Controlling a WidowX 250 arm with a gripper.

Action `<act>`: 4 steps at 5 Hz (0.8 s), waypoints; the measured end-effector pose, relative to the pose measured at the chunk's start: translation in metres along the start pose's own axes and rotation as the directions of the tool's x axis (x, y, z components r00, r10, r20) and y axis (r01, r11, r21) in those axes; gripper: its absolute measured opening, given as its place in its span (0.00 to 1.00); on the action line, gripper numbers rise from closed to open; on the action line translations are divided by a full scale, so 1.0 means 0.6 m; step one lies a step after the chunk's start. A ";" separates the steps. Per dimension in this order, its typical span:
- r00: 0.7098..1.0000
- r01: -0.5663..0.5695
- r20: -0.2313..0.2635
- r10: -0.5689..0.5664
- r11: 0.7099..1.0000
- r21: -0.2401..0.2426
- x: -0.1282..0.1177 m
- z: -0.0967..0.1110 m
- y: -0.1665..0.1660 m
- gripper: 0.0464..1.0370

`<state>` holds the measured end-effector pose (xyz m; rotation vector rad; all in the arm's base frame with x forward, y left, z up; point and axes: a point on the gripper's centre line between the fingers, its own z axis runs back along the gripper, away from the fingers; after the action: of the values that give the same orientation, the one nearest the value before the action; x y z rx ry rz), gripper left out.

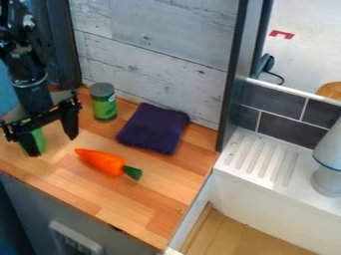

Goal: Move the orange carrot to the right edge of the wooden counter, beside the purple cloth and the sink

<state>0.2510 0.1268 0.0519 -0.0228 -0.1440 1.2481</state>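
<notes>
At the left of the camera view my black gripper [52, 138] hangs low over the wooden counter, its two fingers spread wide apart. A green object [41, 140] stands right by its left finger, which partly hides it; I cannot tell whether they touch. To the gripper's lower right lies an orange toy carrot [100, 160], its dark green end pointing right. A green can with a grey lid [103, 102] stands upright near the wall. Beside the can, a folded dark purple cloth [154, 128] lies flat.
The wooden counter [123, 199] ends at a front edge and a right edge. A dark upright post [233, 74] rises at its back right corner. Beyond are a white ridged ledge [261, 158] and a grey-white object [327, 169].
</notes>
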 end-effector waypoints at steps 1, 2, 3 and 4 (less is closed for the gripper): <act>0.998 -0.061 -0.015 0.061 0.998 -0.010 -0.016 -0.022 -0.011 0.96; 0.994 -0.110 -0.014 0.110 0.994 -0.020 -0.036 -0.040 -0.024 0.96; 0.991 -0.137 -0.011 0.137 0.990 -0.033 -0.050 -0.062 -0.030 0.96; 0.984 -0.175 -0.009 0.175 0.983 -0.047 -0.056 -0.071 -0.041 0.96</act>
<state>0.2687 0.0897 0.0088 -0.0816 -0.1708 1.4203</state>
